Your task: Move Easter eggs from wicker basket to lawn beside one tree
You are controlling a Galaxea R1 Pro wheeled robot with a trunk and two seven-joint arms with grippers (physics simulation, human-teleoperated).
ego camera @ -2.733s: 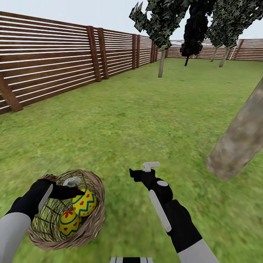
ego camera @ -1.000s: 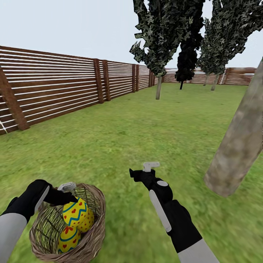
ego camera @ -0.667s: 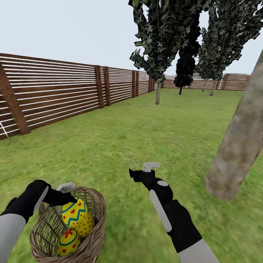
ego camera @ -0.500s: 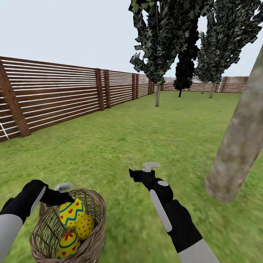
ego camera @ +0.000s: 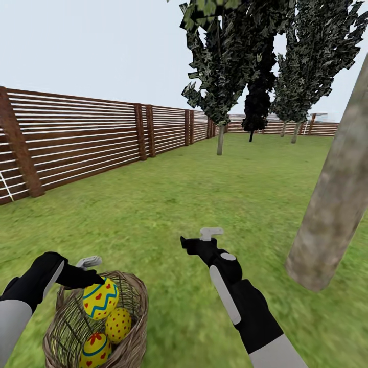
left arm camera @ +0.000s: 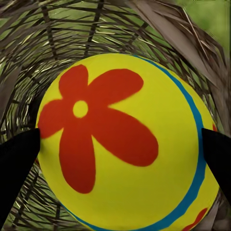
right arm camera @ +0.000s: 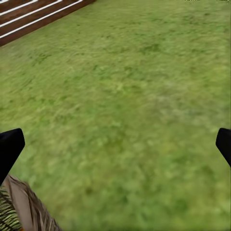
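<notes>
From the head view, you are facing open lawn (ego camera: 168, 204) running ahead to the slatted fence (ego camera: 76, 138) along your left and far side, with the thick leaning tree (ego camera: 332, 204) close on your right. Three thin-trunked trees (ego camera: 221, 76) and one dark narrow one are standing well beyond. Your left gripper (ego camera: 94, 276) is holding the top egg (ego camera: 99, 298) over the wicker basket (ego camera: 130, 327); two more eggs (ego camera: 117, 323) are lying inside, making three. Your right gripper (ego camera: 204, 236) is hovering over bare grass, holding nothing, its jaws spread.

In the left wrist view, one red-flowered egg (left arm camera: 120, 144) is sitting between the dark fingers (left arm camera: 17, 159), apparently touching both, with basket weave (left arm camera: 72, 33) behind.

In the right wrist view, flat grass (right arm camera: 125, 106) is stretching to the fence (right arm camera: 38, 17), and a basket edge (right arm camera: 24, 207) is showing.
</notes>
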